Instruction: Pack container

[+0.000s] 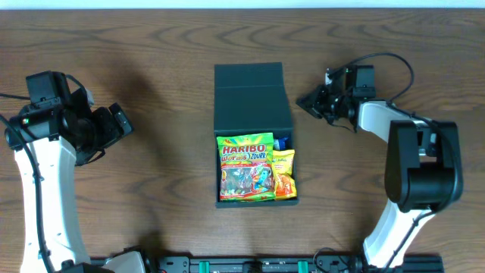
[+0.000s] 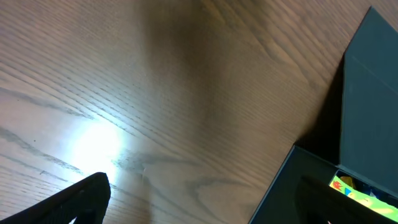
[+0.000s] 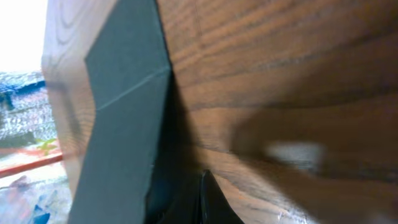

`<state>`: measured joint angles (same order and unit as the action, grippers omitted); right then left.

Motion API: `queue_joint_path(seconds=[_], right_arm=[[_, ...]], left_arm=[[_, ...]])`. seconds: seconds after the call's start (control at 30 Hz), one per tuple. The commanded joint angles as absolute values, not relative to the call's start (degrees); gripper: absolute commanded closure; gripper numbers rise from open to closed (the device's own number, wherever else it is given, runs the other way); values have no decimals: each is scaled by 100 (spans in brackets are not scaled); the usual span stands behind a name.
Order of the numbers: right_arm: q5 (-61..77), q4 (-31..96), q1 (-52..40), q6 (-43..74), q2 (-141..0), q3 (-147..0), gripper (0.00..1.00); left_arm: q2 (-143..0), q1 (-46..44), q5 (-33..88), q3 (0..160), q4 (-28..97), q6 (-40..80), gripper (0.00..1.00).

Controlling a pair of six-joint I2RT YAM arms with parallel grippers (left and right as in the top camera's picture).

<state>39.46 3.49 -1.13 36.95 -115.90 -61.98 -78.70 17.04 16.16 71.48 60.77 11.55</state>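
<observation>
Haribo bag (image 1: 246, 167) tops the open matte dark-teal square box (image 1: 250, 121), flap lid (image 1: 248, 83) open on far side. My left gripper (image 1: 121, 125) is spread apart; right gripper (image 1: 307, 102): can't tell.

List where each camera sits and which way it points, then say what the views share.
Overhead: fixed above the table, looking straight down on the container, its Haribo packet, the left claw and the right claw.
Left wrist: raised over the table, facing the container's corner; one own finger shows at bottom left.
Right wrist: rolled sideways, close beside the container; both own fingers show at the bottom edge.
Shared: all three show the container on the wood table.
</observation>
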Motion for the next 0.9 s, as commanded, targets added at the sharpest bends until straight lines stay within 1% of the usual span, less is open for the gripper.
queue_joint_path(seconds=[0.0, 0.33, 0.53, 0.6, 0.7, 0.87], right_arm=[[3909, 333, -242, 3684, -11797, -6235, 98], [3997, 349, -561, 3496, -12125, -6235, 98], [4329, -143, -733, 3114, -12199, -6235, 99], [4689, -484, -760, 2904, -12199, -6235, 99], [5642, -1063, -757, 2565, -12199, -6235, 99], [6493, -1767, -749, 2565, -12199, -6235, 99]], left_arm=[[-7898, 1732, 1610, 7122, 6082, 1116, 5], [-7898, 1732, 1612, 7122, 6082, 1116, 5], [-7896, 1732, 1612, 7122, 6082, 1116, 5], [-7898, 1732, 1612, 7122, 6082, 1116, 5], [-7896, 1732, 1610, 7122, 6082, 1116, 5], [-7898, 1732, 1610, 7122, 6082, 1116, 5]])
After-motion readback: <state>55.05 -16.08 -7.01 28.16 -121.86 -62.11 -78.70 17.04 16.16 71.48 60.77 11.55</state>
